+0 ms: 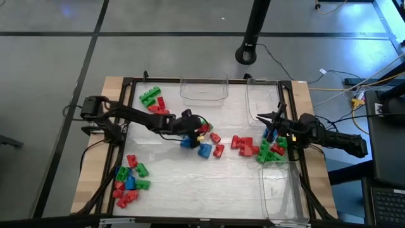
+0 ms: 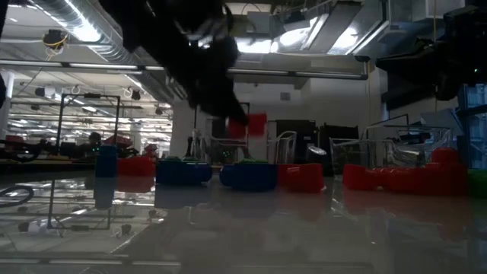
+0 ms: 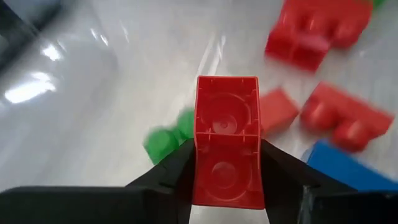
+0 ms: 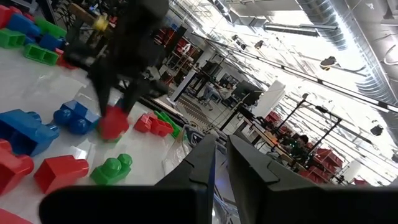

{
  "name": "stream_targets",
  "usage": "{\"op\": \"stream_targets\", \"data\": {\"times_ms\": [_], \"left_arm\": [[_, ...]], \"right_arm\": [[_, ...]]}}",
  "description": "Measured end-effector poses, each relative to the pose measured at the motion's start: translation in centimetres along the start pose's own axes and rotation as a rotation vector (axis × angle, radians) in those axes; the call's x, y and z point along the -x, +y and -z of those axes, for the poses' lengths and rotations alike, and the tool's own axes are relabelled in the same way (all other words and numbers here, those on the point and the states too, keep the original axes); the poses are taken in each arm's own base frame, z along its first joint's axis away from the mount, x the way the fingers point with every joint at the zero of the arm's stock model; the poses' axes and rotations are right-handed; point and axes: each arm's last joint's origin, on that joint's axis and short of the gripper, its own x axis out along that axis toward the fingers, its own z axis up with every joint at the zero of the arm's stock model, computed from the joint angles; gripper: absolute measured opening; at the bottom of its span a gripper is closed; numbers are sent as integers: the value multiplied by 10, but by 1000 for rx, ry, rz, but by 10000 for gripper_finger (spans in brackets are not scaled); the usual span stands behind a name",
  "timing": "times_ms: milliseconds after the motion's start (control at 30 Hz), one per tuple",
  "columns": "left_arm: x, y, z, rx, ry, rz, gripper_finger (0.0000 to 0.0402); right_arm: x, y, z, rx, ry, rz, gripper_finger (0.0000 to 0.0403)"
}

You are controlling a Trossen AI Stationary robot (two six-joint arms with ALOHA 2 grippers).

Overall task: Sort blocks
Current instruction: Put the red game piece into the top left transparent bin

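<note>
White tabletop, blocks in scattered clusters. Left gripper mid-table, clamped on red block, raised clear of surface, likely for carrying to a clear bin. Right gripper parked at right edge, fingers nearly together, empty.

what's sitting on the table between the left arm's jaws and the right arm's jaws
In the high view, loose blocks lie between the left gripper, shut on a red block, and the right gripper: a blue block and red blocks.
</note>
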Motion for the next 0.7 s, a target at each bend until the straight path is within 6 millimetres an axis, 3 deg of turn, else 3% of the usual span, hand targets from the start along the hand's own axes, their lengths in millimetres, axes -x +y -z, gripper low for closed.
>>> {"op": "stream_targets", "data": {"times_ms": [267,533,700], "left_arm": [[32,44,-36,45,-198,-227,134],[20,104,-40,120,-230,-395,135],[14,129,-34,152,-198,-456,145]], "right_arm": [[0,0,0,0,1,2,44],[0,0,0,0,13,15,44],[0,0,1,0,16,17,44]]}}
